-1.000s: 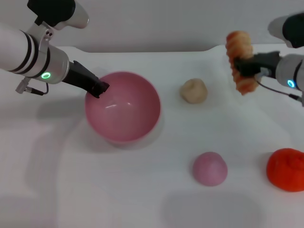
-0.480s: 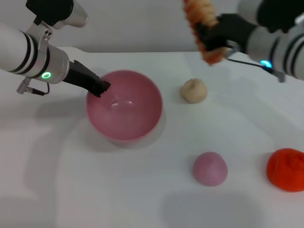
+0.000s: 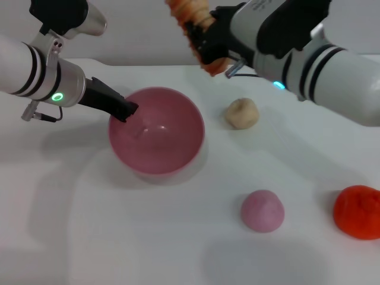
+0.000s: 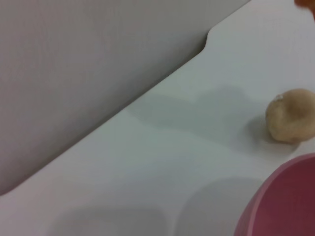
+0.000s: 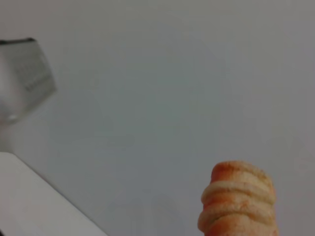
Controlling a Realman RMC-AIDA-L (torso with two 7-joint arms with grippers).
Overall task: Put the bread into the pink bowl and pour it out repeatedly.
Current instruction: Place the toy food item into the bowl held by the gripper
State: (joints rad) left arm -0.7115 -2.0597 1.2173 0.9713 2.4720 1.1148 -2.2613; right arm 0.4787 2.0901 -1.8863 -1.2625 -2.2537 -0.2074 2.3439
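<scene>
1. Two loose items are sitting nearest the robot on the white table: a pink dome-shaped lump and, toward the right edge, an orange-red lump. Neither is part of the job.
2. Farther in, the pink bowl is being held upright just over the table, holding nothing. The left gripper is pinching its rim on the left side, one finger seeming to dip inside the wall, though the fingertips themselves are hard to make out.
3. A small round beige bun is lying just beside the bowl on its right, apart from it.
4. Farthest back and highest, the right gripper is pressing its fingers together around the middle of the bread, carrying it in the air above and behind the bowl's far rim, with the loaf hanging roughly upright. The right wrist view is showing only the loaf's ridged, striped end against the wall.
5. Judging by its look, the bread is probably light and somewhat yielding, and its ridges are likely giving the fingers purchase. The mid-length grip seems the sensible hold, keeping it balanced.
6. The bowl is looking smooth and glossy, so likely slippery; a firm rim pinch is probably needed for tipping.
</scene>
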